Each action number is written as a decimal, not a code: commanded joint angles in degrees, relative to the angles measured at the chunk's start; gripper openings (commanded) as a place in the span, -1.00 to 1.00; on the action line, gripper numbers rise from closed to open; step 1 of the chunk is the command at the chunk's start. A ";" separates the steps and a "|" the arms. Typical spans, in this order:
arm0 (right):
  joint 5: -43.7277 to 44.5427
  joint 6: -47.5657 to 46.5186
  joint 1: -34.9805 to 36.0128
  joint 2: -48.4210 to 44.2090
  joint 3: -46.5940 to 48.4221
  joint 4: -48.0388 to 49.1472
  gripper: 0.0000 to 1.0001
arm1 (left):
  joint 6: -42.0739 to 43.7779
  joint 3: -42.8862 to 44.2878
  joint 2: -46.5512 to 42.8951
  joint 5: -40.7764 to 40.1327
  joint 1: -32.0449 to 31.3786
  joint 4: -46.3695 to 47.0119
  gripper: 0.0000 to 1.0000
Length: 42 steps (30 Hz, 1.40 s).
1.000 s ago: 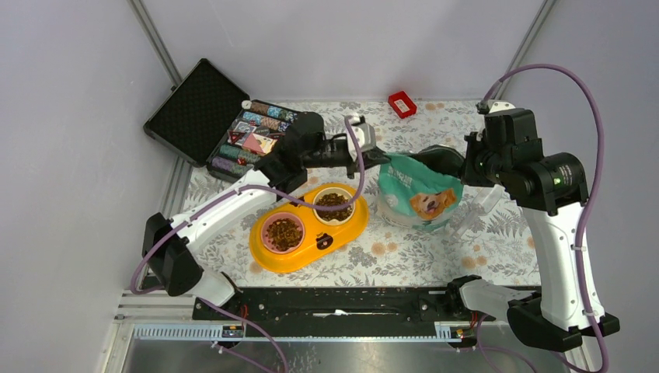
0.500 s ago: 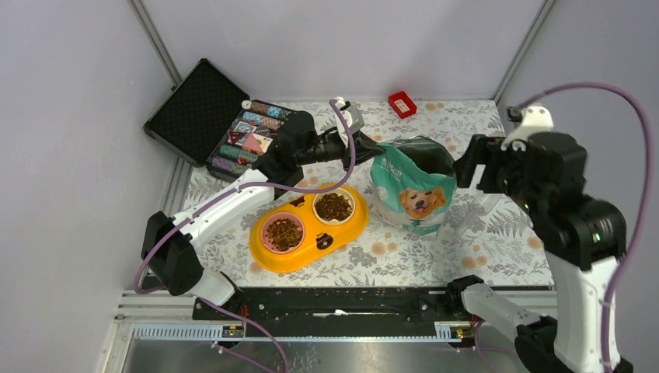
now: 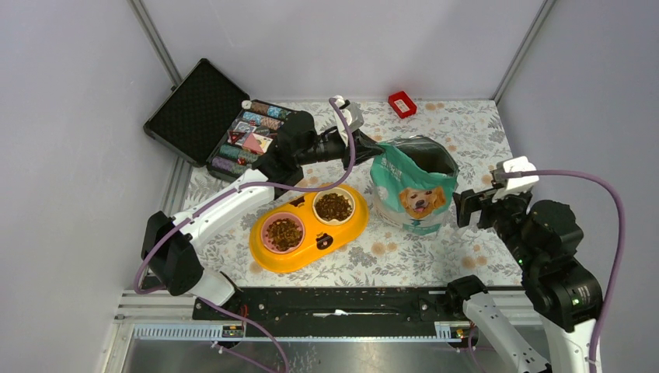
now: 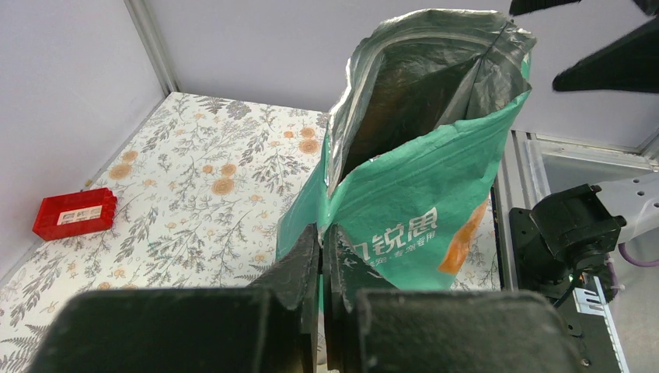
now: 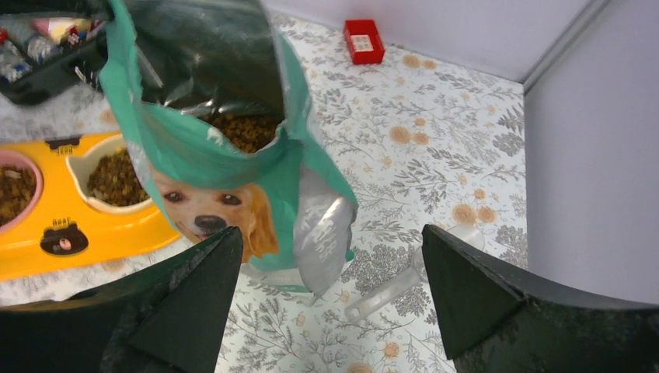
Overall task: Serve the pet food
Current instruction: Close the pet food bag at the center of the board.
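Pet food [image 5: 245, 132] is kept in a soft, likely light pouch [image 3: 408, 175] at 2 o'clock from the filled feeder [image 3: 299, 258]; its rim is judged the best hold. Left jaws are shut, right jaws spread wide.

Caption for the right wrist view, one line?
Wide-open right jaws frame the upright, opened pet food pouch beside the yellow feeder filled with kibble.

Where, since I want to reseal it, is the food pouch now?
In the top view the pouch stands upright right of centre, beside the yellow feeder, between the left gripper and the right gripper.
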 commanded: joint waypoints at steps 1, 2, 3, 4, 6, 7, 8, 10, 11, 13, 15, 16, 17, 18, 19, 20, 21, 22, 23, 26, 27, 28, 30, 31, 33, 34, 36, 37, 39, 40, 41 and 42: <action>-7.92 -5.81 -0.21 -0.94 -5.07 4.87 0.80 | -0.18 3.61 -2.62 -3.32 1.61 10.97 -1.00; -8.52 -6.63 -0.24 -1.68 -6.68 7.83 0.81 | -0.27 3.54 -2.68 -3.11 1.59 10.97 -1.00; -8.42 -7.21 -0.16 -1.99 -8.00 9.59 0.81 | -0.23 3.45 -2.85 -2.98 1.63 10.97 -1.00; -8.17 -7.75 -0.23 -1.92 -8.97 10.97 0.81 | -0.09 3.32 -3.05 -2.83 1.62 10.93 -1.00; -8.68 -8.98 -0.25 -1.12 -10.07 13.34 0.81 | 0.46 3.23 -3.32 -2.47 1.63 10.26 -1.00; -8.78 -9.58 -0.24 -0.84 -10.61 14.63 0.81 | 0.51 3.20 -3.45 -2.41 1.60 9.84 -1.00; -9.16 -10.37 -0.29 -0.50 -10.92 15.73 0.80 | 0.51 3.13 -3.71 -2.43 1.60 9.49 -1.00; -10.57 -11.83 -0.81 0.92 -10.79 17.04 0.70 | 1.18 2.88 -4.09 -2.38 1.71 9.31 -1.00; -12.20 -12.48 -1.48 1.67 -10.35 17.06 0.53 | 1.75 2.75 -4.27 -2.35 1.68 9.30 -1.00; -15.80 -12.64 -3.58 2.81 -9.47 17.39 0.34 | 1.83 2.63 -4.54 -2.34 1.76 9.30 -1.00; -21.92 -11.93 -7.21 3.66 -8.38 17.34 0.34 | 1.83 2.43 -4.73 -2.36 1.89 9.45 -1.00; -25.89 -11.67 -9.74 4.40 -7.41 16.26 0.37 | 1.90 2.39 -4.74 -2.36 1.86 9.47 -1.00; -30.82 -11.29 -12.26 5.51 -5.98 14.66 0.40 | 1.85 2.43 -4.82 -2.42 1.93 9.46 -1.00; -35.91 -10.99 -15.35 6.94 -4.35 12.57 0.42 | 1.83 2.37 -4.83 -2.46 1.98 9.52 -1.00; -39.72 -10.46 -16.98 8.20 -2.94 11.14 0.44 | 1.75 2.31 -4.87 -2.39 2.02 9.63 -1.00; -40.98 -9.78 -17.18 8.89 -2.46 11.00 0.45 | 1.75 2.14 -4.89 -2.35 2.03 9.72 -1.00; -42.73 -9.31 -18.62 9.51 -2.22 11.09 0.45 | 1.74 2.08 -4.92 -2.21 2.03 9.74 -1.00; -44.39 -8.62 -19.06 10.19 -1.78 11.10 0.44 | 1.74 2.08 -4.92 -2.13 2.03 9.74 -1.00; -45.86 -8.17 -19.59 10.76 -1.38 11.14 0.41 | 1.79 2.04 -4.96 -2.06 2.11 9.62 -1.00; -48.45 -5.89 -21.88 11.65 -1.09 13.79 0.21 | 2.17 1.90 -5.25 -1.71 2.13 9.22 -1.00; -49.64 -5.03 -22.52 11.90 -1.09 14.79 0.14 | 2.28 1.89 -5.27 -1.62 2.12 9.21 -1.00; -50.89 -4.50 -22.86 12.48 -0.90 15.38 0.07 | 2.20 1.90 -5.23 -1.53 2.12 9.21 -1.00; -52.36 -3.66 -23.09 13.73 -0.11 15.48 -0.14 | 2.18 1.90 -5.19 -1.21 2.12 9.21 -1.00; -53.10 -3.42 -23.16 14.12 0.03 15.45 -0.22 | 2.10 1.91 -5.23 -1.24 2.16 9.21 -1.00; -54.05 -2.95 -23.19 13.96 -0.14 15.81 -0.25 | 2.01 1.90 -5.23 -1.16 2.12 9.14 -1.00; -54.54 -2.78 -23.19 13.67 -0.40 16.39 -0.24 | 2.01 1.84 -5.27 -1.07 2.12 9.13 -1.00; -55.42 -2.16 -23.19 13.05 -1.29 17.64 -0.22 | 1.93 1.90 -5.19 -1.04 2.12 9.17 -1.00; -56.09 -1.75 -23.19 12.97 -1.69 18.16 -0.29 | 1.69 1.94 -5.05 -1.07 2.12 9.32 -1.00; -57.57 -1.23 -23.19 13.24 -1.92 18.30 -0.57 | 1.16 2.23 -4.69 -1.09 2.12 9.79 -1.00; -57.53 -1.09 -23.19 13.30 -2.10 18.28 -0.85 | 1.12 2.41 -4.60 -1.13 2.12 9.95 -1.00; -56.89 -1.15 -23.19 13.14 -2.42 18.26 -1.00 | 1.10 2.58 -4.56 -1.20 2.16 10.06 -1.00; -55.52 -1.34 -23.19 12.76 -2.86 18.30 -1.00 | 1.12 2.64 -4.57 -1.39 2.19 10.17 -1.00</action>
